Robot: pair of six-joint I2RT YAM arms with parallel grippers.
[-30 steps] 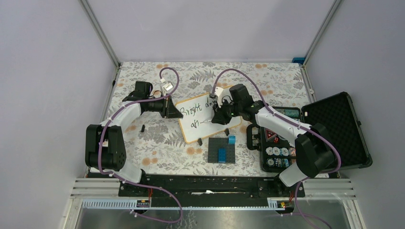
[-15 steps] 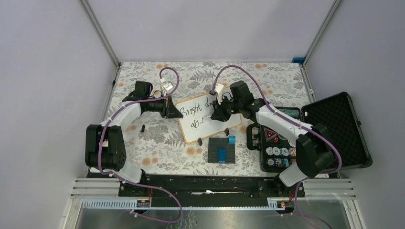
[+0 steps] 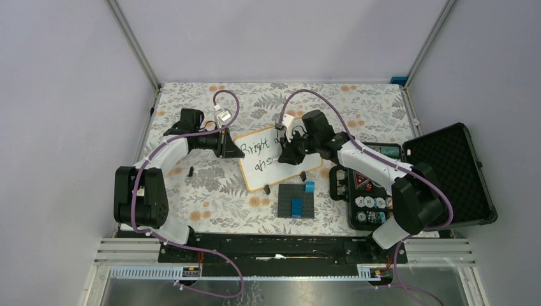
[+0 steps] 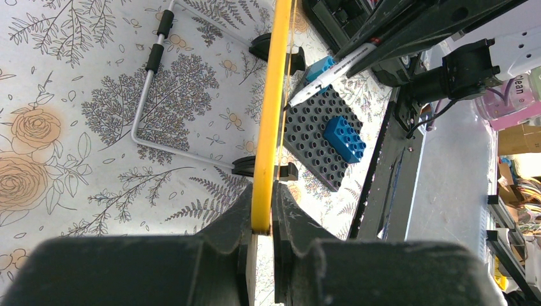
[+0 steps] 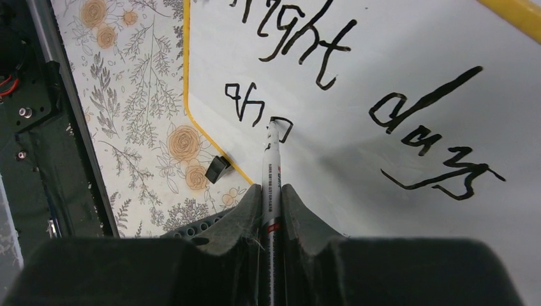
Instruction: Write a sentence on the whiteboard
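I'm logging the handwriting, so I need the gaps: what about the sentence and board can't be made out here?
Top external: the right gripper, shut on the marker, covers the end of the sentence's first line.
Right wrist: the picture's top edge cuts off the first word's start on the whiteboard.
Left wrist: the whiteboard shows edge-on in the left gripper, so its written face is hidden.

Floral table (image 3: 204, 191): whiteboard (image 3: 263, 177), brick plate (image 3: 288, 205), case (image 3: 446, 167)
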